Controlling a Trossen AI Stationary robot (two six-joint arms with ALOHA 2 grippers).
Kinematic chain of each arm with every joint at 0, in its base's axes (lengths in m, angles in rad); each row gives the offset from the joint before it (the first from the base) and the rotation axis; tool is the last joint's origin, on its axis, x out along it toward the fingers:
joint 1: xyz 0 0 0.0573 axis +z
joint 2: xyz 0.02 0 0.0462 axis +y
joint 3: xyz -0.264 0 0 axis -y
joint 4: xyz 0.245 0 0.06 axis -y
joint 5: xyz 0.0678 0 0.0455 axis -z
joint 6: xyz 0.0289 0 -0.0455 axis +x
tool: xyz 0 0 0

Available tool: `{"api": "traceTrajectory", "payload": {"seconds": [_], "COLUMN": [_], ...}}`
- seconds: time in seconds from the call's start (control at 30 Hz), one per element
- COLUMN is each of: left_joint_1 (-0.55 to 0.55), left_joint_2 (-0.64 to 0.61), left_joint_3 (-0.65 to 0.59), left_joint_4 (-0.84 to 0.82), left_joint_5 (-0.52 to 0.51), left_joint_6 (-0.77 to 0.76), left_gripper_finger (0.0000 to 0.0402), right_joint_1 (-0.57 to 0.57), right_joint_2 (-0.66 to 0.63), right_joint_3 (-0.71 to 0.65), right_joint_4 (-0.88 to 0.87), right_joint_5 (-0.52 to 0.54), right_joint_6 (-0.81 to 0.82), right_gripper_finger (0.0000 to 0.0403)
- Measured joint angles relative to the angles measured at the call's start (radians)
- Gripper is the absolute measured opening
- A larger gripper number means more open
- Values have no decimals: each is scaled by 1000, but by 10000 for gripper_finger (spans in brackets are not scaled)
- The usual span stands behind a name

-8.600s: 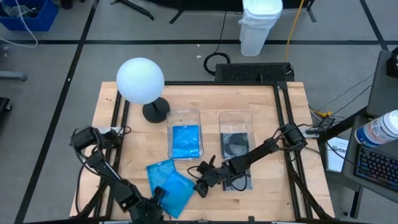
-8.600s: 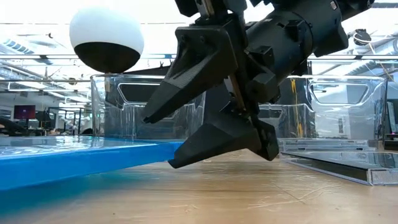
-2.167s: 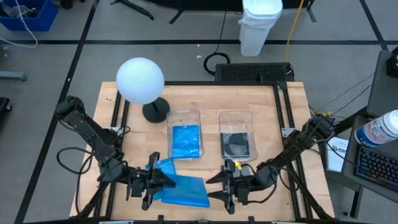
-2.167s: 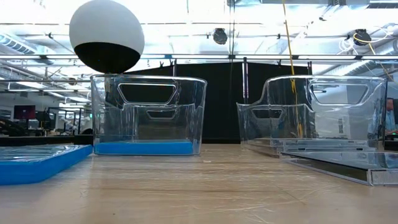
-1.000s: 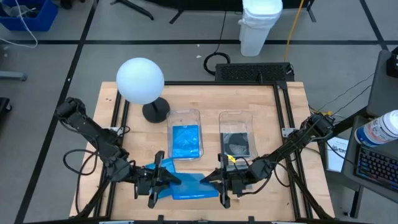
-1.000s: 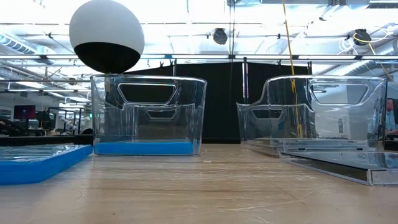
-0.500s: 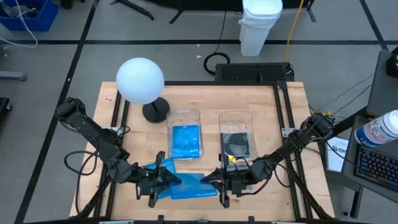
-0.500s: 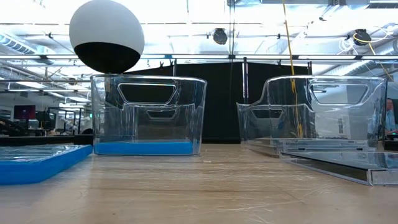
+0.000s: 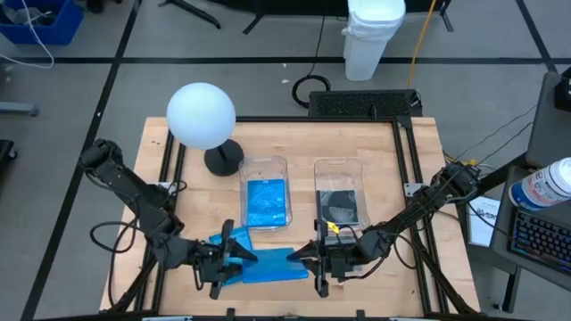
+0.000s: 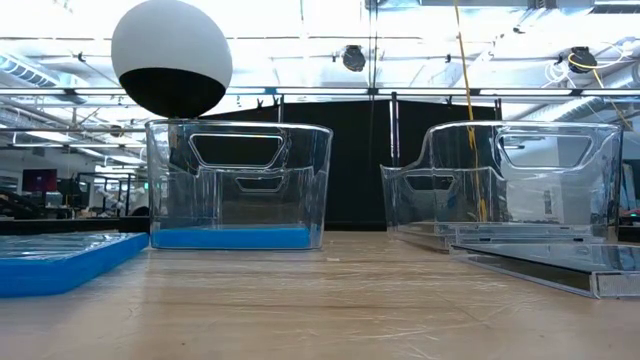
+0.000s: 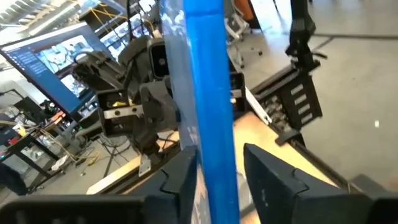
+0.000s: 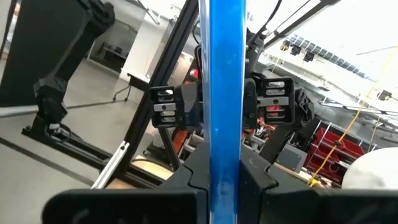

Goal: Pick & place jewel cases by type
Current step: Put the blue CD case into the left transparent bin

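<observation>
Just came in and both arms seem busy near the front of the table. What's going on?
The two arms are passing a blue jewel case between them at the table's front edge. The right gripper is shut on one edge of it, while the left gripper, at the opposite edge, has its fingers apart around it. One clear bin holds a blue case, the other bin a dark one.

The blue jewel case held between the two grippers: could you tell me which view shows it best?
The high view: the blue jewel case spans both grippers. The wrist views show only its edge. The low view misses it.
</observation>
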Motion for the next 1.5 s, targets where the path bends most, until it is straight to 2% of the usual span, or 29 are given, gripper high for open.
{"api": "traceTrajectory", "payload": {"seconds": [0.13,0.33,0.5,0.8,0.87,1.03,1.17,1.33,1.5], "left_joint_1": [-21,-80,-101,-107,-107,-108,-108,-103,-72], "left_joint_2": [0,0,-1,-1,0,0,0,0,0], "left_joint_3": [0,0,0,0,0,0,0,0,0], "left_joint_4": [-55,-163,-195,-224,-248,-277,-280,-280,-327], "left_joint_5": [-25,-183,-267,-303,-331,-330,-328,-392,-397], "left_joint_6": [-13,-57,-90,-77,-72,-19,26,32,36], "left_gripper_finger": [165,199,216,224,225,226,226,226,226], "right_joint_1": [6,30,28,36,40,46,47,47,48], "right_joint_2": [-1,-5,-5,-5,5,54,102,150,203], "right_joint_3": [0,18,49,104,112,149,210,288,356], "right_joint_4": [-38,-232,-371,-618,-636,-644,-694,-762,-797], "right_joint_5": [51,293,343,488,527,571,654,693,737], "right_joint_6": [-14,-17,52,126,137,97,66,61,14], "right_gripper_finger": [29,26,26,27,28,28,28,28,28]}}
